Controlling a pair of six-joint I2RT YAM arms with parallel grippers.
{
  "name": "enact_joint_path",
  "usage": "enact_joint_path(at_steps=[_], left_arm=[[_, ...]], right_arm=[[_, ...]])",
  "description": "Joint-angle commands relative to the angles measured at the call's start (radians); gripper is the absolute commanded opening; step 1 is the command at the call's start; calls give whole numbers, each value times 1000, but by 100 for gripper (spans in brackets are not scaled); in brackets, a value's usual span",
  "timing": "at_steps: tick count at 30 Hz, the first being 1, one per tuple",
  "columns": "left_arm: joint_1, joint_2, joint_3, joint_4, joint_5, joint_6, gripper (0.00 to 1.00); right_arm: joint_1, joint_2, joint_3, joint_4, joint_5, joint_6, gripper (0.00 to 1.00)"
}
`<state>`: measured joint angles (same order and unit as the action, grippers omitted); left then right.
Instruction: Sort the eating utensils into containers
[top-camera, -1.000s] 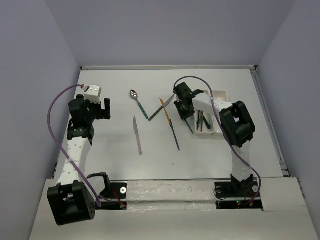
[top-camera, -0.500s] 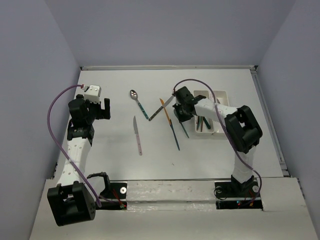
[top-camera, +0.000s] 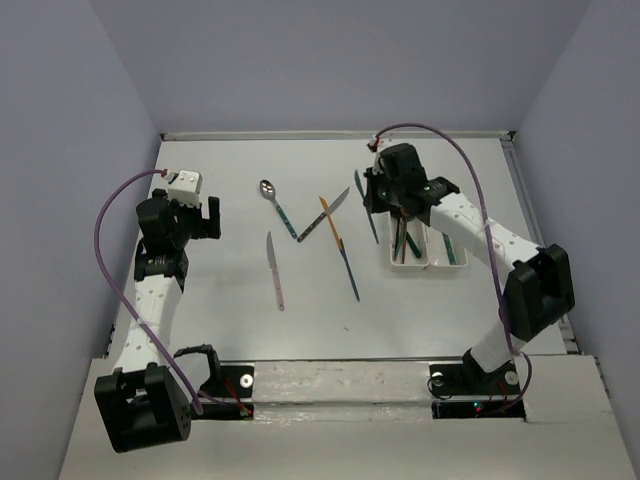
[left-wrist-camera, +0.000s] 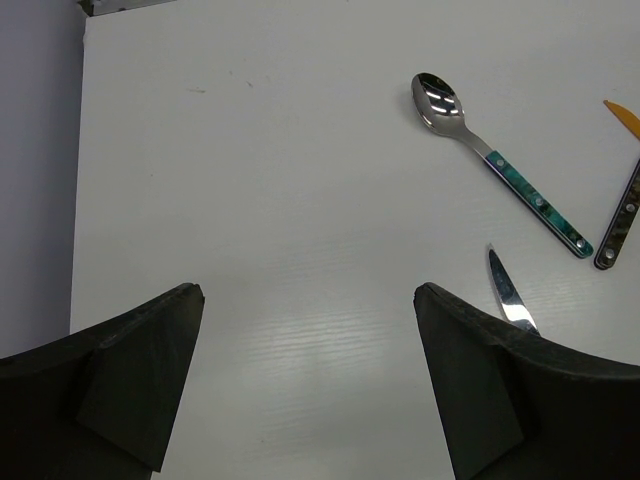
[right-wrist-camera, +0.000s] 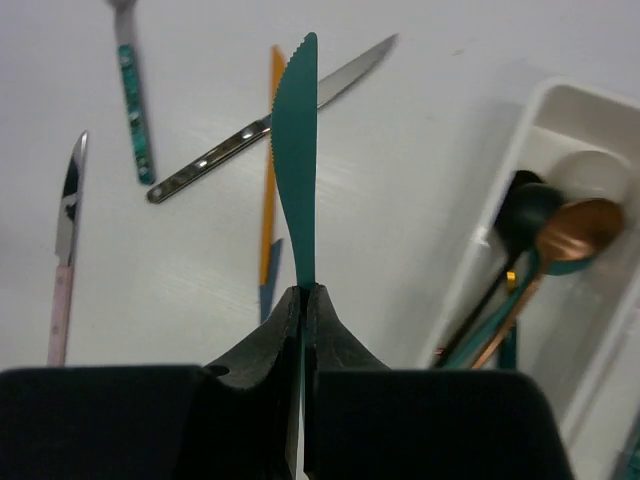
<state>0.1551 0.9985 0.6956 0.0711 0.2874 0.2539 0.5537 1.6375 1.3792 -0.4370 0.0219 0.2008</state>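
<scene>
My right gripper (right-wrist-camera: 302, 296) is closed on the middle of the teal knife (right-wrist-camera: 297, 150), held in the air just beside the trays (top-camera: 437, 187); I judge the knife light, stiff and slippery, so it may pivot, while the left gripper (left-wrist-camera: 308, 300) stands open and empty.

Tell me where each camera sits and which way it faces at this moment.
Top external: above and behind the bases, looking down on the table; the left arm and right arm both show.
Left wrist: on the left arm, looking down between the open left jaws at the teal-handled spoon.
Right wrist: on the right arm, looking along the right jaws shut on the teal knife, with the white tray beside.
Shared: all three views show that spoon.
</scene>
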Motion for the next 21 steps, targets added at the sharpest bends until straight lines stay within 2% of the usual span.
enact_joint_path(at_steps=[1,4,6,9,13,17,18,19,20,21], left_arm=[[8,-34,-8,41,6,13,99],[8,-31,-10,45,13,13,99],[8,-31,-10,47,15,13,99],[8,-26,-10,45,15,13,99],[8,-38,-13,38,16,27,99],[1,-28,16,-23,113,61,95],[-32,-17,45,-42,111,71,94],[-67,12,62,-57,96,77,94],[-113,31,102,-98,31,84,93],[-238,51,120,-115,-14,93,93]], right_arm=[[-250,-94,5,-6,93,-41,0],[-378,-79,-48,-32,200,-84,0],[-415,-68,-65,-32,188,-80,0],[-426,-36,-68,-17,158,-75,0],[-436,36,-69,-17,200,-78,0],[-436,93,-95,-19,159,-93,0],[-436,110,-95,-20,156,-100,0],[-436,123,-92,-23,161,-98,4],[-436,148,-86,-34,179,-94,15],[-436,154,-82,-43,185,-92,36]])
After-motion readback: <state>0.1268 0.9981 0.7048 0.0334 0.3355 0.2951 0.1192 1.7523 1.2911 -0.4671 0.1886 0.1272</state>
